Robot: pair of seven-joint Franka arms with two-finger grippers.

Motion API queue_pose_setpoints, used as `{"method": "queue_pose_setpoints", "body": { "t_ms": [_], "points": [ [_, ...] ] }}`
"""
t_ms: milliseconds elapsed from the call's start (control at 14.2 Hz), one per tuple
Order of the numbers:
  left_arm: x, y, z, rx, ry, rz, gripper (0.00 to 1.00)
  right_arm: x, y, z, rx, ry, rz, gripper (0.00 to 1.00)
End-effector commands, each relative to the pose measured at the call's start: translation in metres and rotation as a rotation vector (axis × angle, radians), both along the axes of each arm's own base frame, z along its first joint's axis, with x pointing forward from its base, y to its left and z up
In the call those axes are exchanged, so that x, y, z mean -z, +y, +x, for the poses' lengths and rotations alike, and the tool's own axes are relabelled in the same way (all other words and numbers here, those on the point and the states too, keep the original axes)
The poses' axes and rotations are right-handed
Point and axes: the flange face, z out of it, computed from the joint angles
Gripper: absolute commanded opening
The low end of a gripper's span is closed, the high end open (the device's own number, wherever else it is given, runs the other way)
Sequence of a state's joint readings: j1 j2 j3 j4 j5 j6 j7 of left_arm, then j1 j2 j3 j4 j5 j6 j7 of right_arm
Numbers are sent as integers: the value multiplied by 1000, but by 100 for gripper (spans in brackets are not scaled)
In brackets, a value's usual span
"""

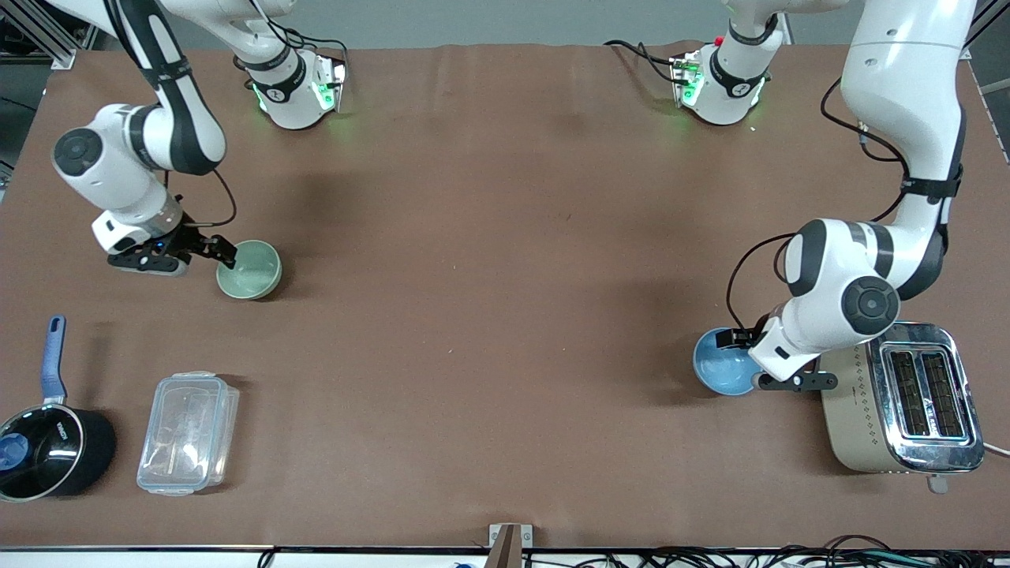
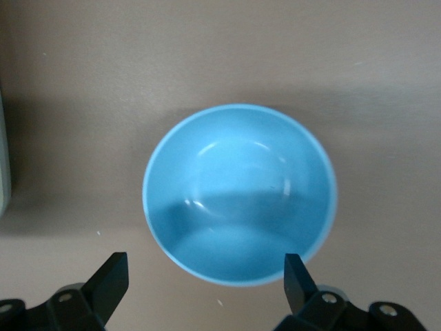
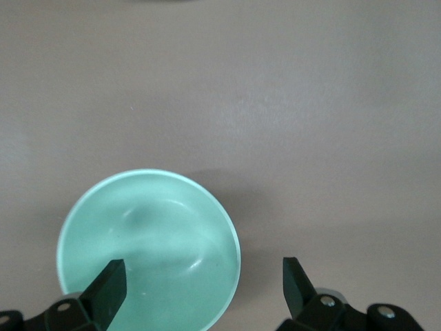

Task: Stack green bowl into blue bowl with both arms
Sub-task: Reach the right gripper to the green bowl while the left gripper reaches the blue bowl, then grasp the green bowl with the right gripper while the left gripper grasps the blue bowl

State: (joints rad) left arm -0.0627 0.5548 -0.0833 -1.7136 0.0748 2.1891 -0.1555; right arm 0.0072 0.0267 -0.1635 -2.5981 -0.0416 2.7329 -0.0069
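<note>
The green bowl (image 1: 249,269) sits upright on the brown table toward the right arm's end. My right gripper (image 1: 222,251) is well above its rim, open. In the right wrist view the gripper (image 3: 203,283) has one finger over the inside of the green bowl (image 3: 148,241) and the other over bare table. The blue bowl (image 1: 720,364) sits upright toward the left arm's end, beside the toaster. My left gripper (image 1: 740,347) is high over its edge, open. In the left wrist view the gripper (image 2: 204,276) spans the edge of the blue bowl (image 2: 240,186). Both bowls are empty.
A silver toaster (image 1: 907,398) stands right beside the blue bowl and the left arm's wrist. A black saucepan with a blue handle (image 1: 47,450) and a clear plastic lidded box (image 1: 188,432) sit nearer the front camera than the green bowl. A wide stretch of brown table lies between the bowls.
</note>
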Motion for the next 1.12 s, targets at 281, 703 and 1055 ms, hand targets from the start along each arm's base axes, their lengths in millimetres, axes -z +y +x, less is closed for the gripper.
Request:
{"method": "queue_pose_setpoints", "body": {
  "t_ms": [281,703,1055],
  "points": [
    [32,22,7,-9,-40,25,65,40,-7,-13,-3,-1,-13,84],
    [46,35,9,-29,-43,18,19,51,-22,-18,46,8,-11,32],
    [23,-2,9,-32,-68,-37,0,53,-21,-17,59,1,-10,0]
  ]
}}
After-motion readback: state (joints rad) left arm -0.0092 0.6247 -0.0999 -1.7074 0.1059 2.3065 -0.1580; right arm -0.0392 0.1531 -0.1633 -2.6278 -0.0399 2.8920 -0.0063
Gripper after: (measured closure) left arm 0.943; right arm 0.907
